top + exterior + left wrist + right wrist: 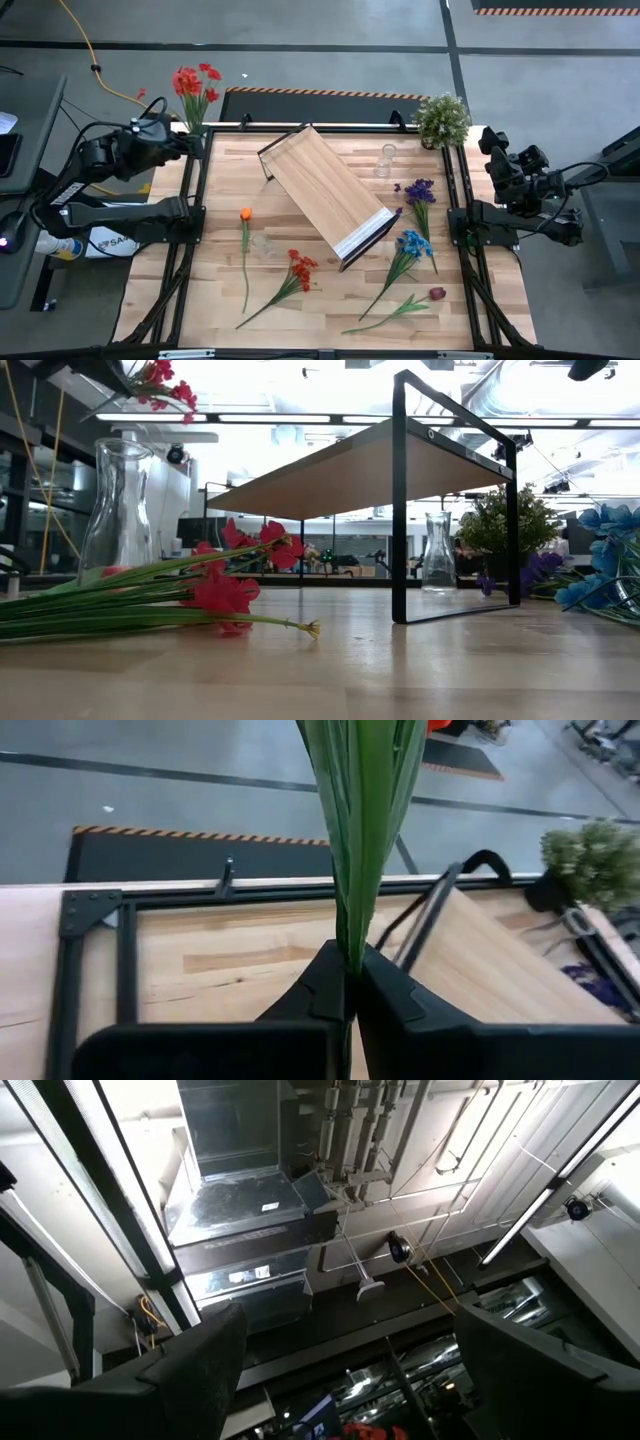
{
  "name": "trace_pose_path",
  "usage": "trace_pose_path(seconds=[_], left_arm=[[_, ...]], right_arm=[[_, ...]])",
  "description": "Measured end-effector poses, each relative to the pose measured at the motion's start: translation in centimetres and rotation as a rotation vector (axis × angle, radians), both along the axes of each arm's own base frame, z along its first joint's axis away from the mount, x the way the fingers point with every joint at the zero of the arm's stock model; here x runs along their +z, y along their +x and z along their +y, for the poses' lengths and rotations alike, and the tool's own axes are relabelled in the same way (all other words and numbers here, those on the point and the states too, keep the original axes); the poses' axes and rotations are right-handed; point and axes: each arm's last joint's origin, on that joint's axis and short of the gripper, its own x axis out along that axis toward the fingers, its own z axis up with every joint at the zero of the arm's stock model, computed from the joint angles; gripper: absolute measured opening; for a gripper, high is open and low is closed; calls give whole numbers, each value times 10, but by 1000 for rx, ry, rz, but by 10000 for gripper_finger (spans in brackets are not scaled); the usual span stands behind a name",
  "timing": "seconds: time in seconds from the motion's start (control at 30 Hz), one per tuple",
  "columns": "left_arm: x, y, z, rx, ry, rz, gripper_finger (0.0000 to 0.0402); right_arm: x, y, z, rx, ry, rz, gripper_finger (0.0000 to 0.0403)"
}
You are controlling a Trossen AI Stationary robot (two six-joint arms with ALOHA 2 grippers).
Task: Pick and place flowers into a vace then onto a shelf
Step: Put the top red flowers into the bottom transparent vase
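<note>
My left gripper (196, 140) is over the table's far left corner, shut on a red flower (195, 82) whose blooms (165, 385) stand above it. On the table lie other flowers: orange (245, 214), red (300, 268), blue (412, 243), purple (420, 190) and dark red (437, 294). One clear glass vase (115, 510) stands near the red flower, another (385, 160) stands by the shelf's far side. The light-wood shelf (325, 195) stands slantwise mid-table on its black frame (400, 510). My right gripper (350, 1380) waits open at the right edge, pointing up. My left gripper pinches the red flower's green stem and leaves (350, 945) between its two fingers (320, 985), well below the blooms. The fingers lie across the stem. The flower is lifted clear of the table and rises from the fingers, blooms uppermost.
A bushy pale-green potted plant (442, 118) stands at the far right corner. Black frame rails (200, 190) run along the table's left and right sides. Bare wood lies along the far edge left of the shelf and along the near edge.
</note>
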Motion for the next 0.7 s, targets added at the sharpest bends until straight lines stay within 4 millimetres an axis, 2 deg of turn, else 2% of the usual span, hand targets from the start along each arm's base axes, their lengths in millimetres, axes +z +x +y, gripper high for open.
trace_pose_path(seconds=[0.33, 0.5, 0.7], left_arm=[[19, 13, 1, -185, 87, -178, 43], [22, 15, 0, -244, 81, -211, 55], [25, 17, -1, -293, 80, -249, 40]], right_arm=[[0, 0, 0, 0, 0, 0, 344], [0, 0, 0, 0, 0, 0, 344], [0, 0, 0, 0, 0, 0, 344]])
